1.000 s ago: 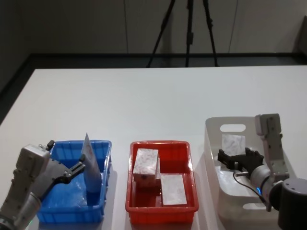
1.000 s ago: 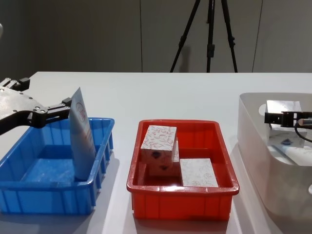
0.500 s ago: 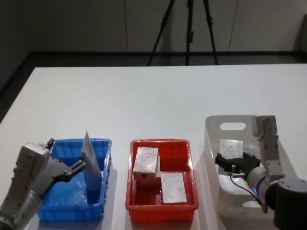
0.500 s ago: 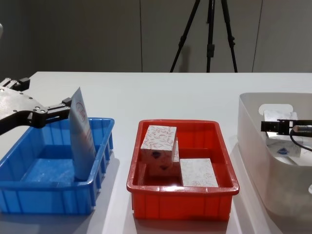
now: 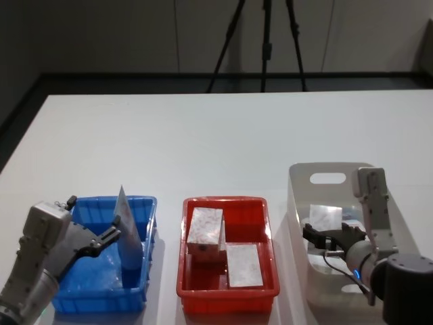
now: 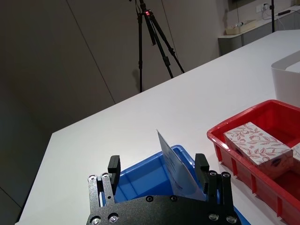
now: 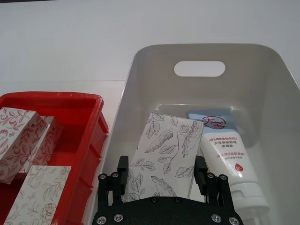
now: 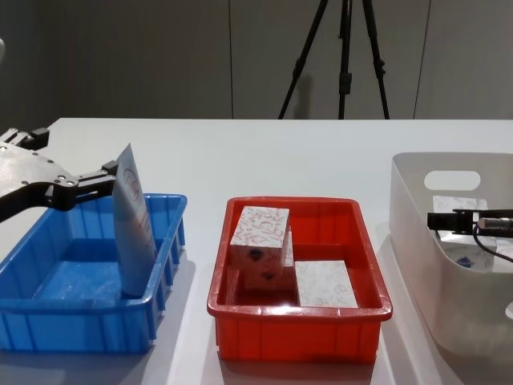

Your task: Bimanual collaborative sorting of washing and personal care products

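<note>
Currently, three bins stand on the table (image 5: 203,135), with the red bin (image 5: 227,292) as landmark. Left of it, the blue bin (image 5: 107,302) holds an upright tube (image 5: 125,233). Right of it, the white bin (image 5: 325,181) holds a patterned box (image 5: 325,218) and a second tube (image 7: 226,150) lying flat. Inside the red bin lie three boxes (image 5: 226,247).

The left gripper (image 8: 100,180) has its fingers apart on either side of the upright tube. The right gripper (image 7: 161,176) holds the patterned box between its jaws.

Judged step: placing the box into the white bin. Next move calls for lowering the box further into the white bin and releasing it.

Compared with one second ago, the right gripper has descended deeper into the white bin; the left gripper is unchanged.
</note>
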